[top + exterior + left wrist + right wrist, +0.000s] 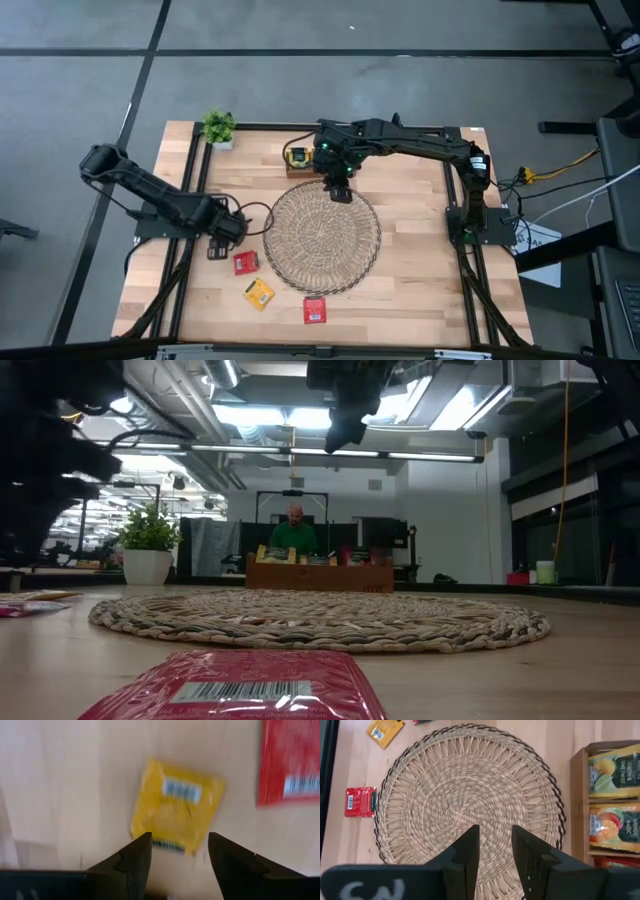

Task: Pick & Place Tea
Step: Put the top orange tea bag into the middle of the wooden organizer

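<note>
Four tea sachets lie flat on the wooden table near its front left. One red sachet [245, 263] is beside the round wicker mat [322, 238]. A yellow one [259, 293] and another red one [314, 310] lie nearer the front edge. My left gripper [222, 245] points down, open, just left of the first red sachet. In its wrist view another yellow sachet [175, 812] shows beyond the open fingers [135, 862], with a red sachet [292, 760] off to one side. My right gripper [340, 190] hangs open over the mat's far edge [470, 785], holding nothing.
A wooden box [298, 160] with more tea packets [615, 765] stands behind the mat. A small potted plant [218, 127] is at the far left corner. In the low view a red sachet [240, 685] lies in front, and a person [295, 530] sits beyond the table.
</note>
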Available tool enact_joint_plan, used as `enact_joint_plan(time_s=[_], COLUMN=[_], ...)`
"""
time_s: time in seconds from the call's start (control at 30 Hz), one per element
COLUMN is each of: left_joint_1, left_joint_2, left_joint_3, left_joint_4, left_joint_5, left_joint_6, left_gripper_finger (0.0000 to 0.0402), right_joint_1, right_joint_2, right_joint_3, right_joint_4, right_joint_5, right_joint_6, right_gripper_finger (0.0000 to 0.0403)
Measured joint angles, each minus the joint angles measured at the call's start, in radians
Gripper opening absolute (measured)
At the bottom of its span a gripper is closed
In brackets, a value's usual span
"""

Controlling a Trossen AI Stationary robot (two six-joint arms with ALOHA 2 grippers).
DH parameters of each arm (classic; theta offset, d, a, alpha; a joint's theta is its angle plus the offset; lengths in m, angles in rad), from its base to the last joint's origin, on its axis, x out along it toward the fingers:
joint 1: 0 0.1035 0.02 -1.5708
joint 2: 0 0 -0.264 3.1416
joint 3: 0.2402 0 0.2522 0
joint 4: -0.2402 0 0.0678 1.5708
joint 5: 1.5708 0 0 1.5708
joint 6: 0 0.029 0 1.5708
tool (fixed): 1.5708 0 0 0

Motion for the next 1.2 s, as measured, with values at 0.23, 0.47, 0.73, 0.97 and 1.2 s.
enact_joint_plan(time_s=[0.23, 0.47, 0.73, 0.97, 1.2], left_joint_1=[0.098, 0.206, 0.272, 0.28, 0.28], left_joint_2=[0.0, 0.0, 0.006, 0.057, 0.165], left_joint_3=[0.0, 0.0, 0.0, 0.0, 0.0], left_joint_4=[0.127, 0.14, 0.16, 0.164, 0.178], left_joint_5=[-0.046, -0.013, 0.02, 0.037, 0.044], left_joint_6=[0.025, 0.092, 0.099, 0.123, 0.138], left_gripper_finger=[0.0212, 0.0264, 0.0274, 0.0266, 0.0265], right_joint_1=[0.0, 0.0, 0.0, 0.0, 0.0], right_joint_2=[0.0, 0.0, 0.0, 0.0, 0.0], right_joint_3=[0.0, 0.0, 0.0, 0.0, 0.0], right_joint_4=[0.008, 0.008, 0.018, 0.035, 0.038], right_joint_5=[0.0, 0.001, 0.001, 0.001, 0.001], right_joint_6=[-0.004, -0.034, -0.054, -0.062, -0.064], right_gripper_finger=[0.0115, 0.0115, 0.0115, 0.0115, 0.0115])
